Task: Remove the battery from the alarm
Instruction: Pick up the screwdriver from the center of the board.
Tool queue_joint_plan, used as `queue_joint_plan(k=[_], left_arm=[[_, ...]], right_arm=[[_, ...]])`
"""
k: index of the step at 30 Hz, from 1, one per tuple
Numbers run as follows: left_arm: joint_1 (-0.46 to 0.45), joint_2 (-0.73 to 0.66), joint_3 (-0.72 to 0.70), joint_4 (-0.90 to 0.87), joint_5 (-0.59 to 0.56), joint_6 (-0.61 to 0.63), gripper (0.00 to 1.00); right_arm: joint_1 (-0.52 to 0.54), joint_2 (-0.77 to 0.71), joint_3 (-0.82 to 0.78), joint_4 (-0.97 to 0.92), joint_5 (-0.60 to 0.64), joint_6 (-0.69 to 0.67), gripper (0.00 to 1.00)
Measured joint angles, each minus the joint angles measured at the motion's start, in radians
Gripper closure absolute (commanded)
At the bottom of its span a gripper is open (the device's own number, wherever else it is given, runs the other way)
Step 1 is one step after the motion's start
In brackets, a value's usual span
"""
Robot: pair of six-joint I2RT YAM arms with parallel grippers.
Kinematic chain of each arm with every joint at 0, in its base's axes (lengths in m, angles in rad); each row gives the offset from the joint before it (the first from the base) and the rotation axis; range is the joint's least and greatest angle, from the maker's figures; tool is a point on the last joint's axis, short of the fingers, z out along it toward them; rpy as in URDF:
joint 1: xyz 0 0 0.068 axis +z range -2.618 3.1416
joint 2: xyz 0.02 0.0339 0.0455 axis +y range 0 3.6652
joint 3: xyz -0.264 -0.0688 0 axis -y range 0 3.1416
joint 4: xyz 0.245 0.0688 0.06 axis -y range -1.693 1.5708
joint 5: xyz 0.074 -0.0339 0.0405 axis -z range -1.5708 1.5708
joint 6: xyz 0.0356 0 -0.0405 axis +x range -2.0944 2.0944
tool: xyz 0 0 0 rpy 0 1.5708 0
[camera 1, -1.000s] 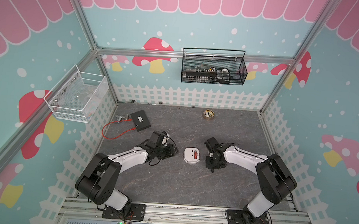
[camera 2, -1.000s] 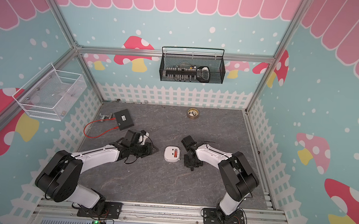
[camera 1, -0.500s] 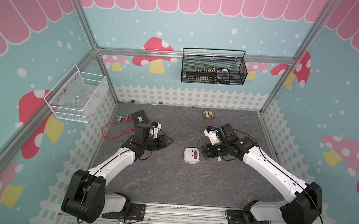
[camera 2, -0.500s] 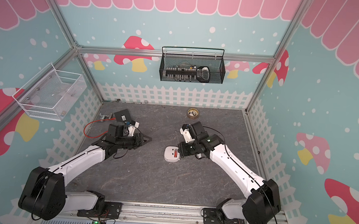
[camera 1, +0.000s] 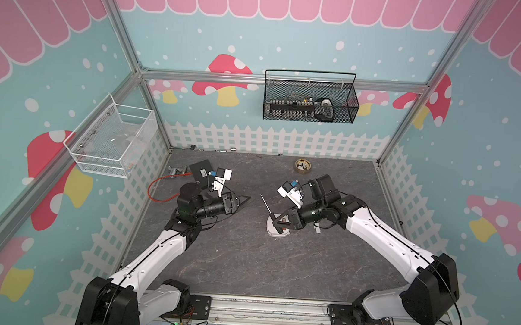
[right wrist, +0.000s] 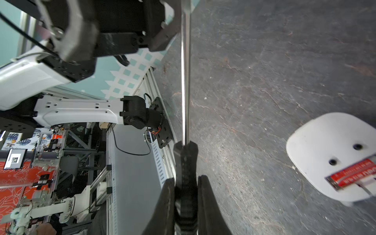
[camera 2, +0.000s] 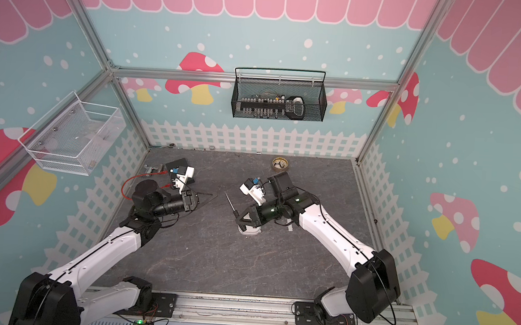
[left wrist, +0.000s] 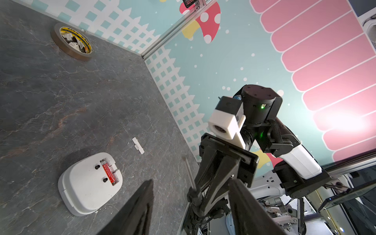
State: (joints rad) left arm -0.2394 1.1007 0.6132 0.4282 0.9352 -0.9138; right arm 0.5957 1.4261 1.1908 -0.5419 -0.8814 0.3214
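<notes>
Both arms just rose, yet the small red cylinder battery (left wrist: 108,172) still sits in the white rounded-square alarm (camera 2: 251,231) near the middle of a top view; the right claw (right wrist: 185,183) pinches the slim black-handled screwdriver (right wrist: 185,81), and the left claw (camera 1: 244,200) spreads, seemingly empty.

From here I see bare floor (camera 1: 246,262) on the near side of the alarm (left wrist: 85,183), and between it and the left gripper (camera 1: 244,199), whose jaws stand apart with nothing in them. The right gripper (camera 1: 280,226) hangs high over the alarm, and the screwdriver (camera 1: 266,205) clamped in it juts into that gap. A white strip (left wrist: 138,145) lies near the alarm; the tape roll (left wrist: 71,41) sits well apart.
</notes>
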Motion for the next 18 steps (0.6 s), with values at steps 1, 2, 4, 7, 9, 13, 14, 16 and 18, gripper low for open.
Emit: queue_joint_plan(k=[1, 2, 4, 7, 9, 13, 14, 16, 18], left_arm=[[0.0, 0.001, -0.004, 0.006, 0.0, -0.007, 0.37], [-0.002, 0.003, -0.006, 0.019, 0.001, -0.019, 0.37], [-0.004, 0.003, -0.006, 0.04, 0.0, -0.032, 0.37], [-0.007, 0.003, -0.006, 0.082, 0.0, -0.055, 0.37], [-0.01, 0.003, -0.007, 0.114, 0.0, -0.074, 0.38], [-0.024, 0.003, -0.01, 0.188, 0.0, -0.108, 0.42], [-0.027, 0.003, -0.013, 0.205, 0.0, -0.115, 0.46], [-0.037, 0.005, -0.022, 0.241, 0.0, -0.132, 0.48], [-0.046, 0.005, -0.031, 0.264, 0.001, -0.138, 0.49]], right_arm=[[0.0, 0.0, 0.0, 0.015, -0.018, 0.0, 1.0], [0.001, 0.002, 0.0, 0.032, -0.039, 0.001, 1.0], [0.003, 0.006, 0.0, 0.055, -0.071, 0.002, 1.0], [0.011, 0.018, -0.002, 0.091, -0.113, 0.006, 1.0], [0.017, 0.026, -0.007, 0.113, -0.138, 0.012, 1.0], [0.032, 0.034, -0.028, 0.173, -0.196, 0.036, 1.0], [0.035, 0.035, -0.033, 0.19, -0.209, 0.043, 1.0], [0.042, 0.038, -0.045, 0.224, -0.237, 0.06, 1.0], [0.047, 0.04, -0.06, 0.269, -0.265, 0.083, 1.0]])
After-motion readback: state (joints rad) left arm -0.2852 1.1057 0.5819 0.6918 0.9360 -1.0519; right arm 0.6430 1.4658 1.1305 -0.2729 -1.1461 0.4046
